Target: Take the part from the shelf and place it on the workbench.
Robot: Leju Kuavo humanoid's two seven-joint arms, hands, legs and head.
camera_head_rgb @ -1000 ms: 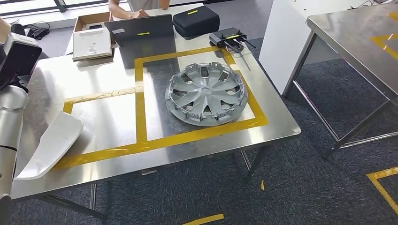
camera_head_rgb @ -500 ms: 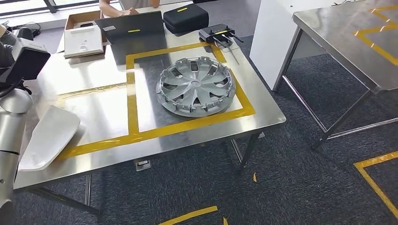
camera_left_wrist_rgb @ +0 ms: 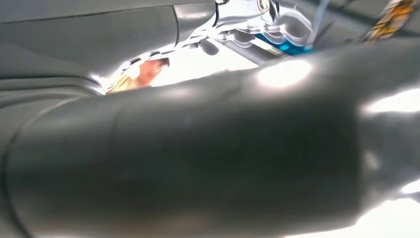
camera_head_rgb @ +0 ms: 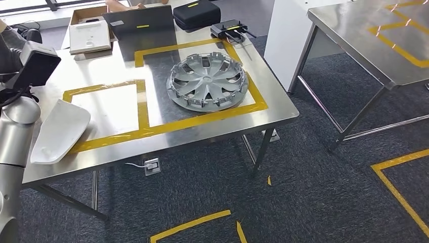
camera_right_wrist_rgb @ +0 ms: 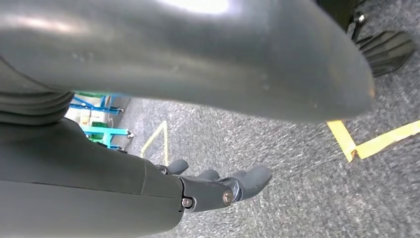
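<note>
Showed a white, curved, shell-like plastic part [camera_head_rgb: 58, 132] lying on the stainless-steel workbench [camera_head_rgb: 275, 115], at its left end, just beside the silver left arm [camera_head_rgb: 12, 142]. Placed the part's long axis on a diagonal, from the near-left corner of the bench up toward the back right. Put its broader end over the corner of the yellow tape frame [camera_head_rgb: 167, 126] and its narrow end close to the near edge.

Gave the left hand [camera_left_wrist_rgb: 188, 163] as a blurred grey bulk close to the left wrist lens; could not tell how its fingers lay, nor whether they touched the part. Showed the right hand [camera_right_wrist_rgb: 218, 191] hanging low over the grey carpet [camera_head_rgb: 303, 192], dark fingers loosely extended, thumb apart, holding nothing, well away from the part.

Judged the left arm much the nearer, with placement seemingly at or near completion. Left open steel inside the left taped square just beside the part. Found the right square taken by a silver spoked hubcap [camera_head_rgb: 207, 82]. Warned of the near edge by the narrow end as the slip risk.
</note>
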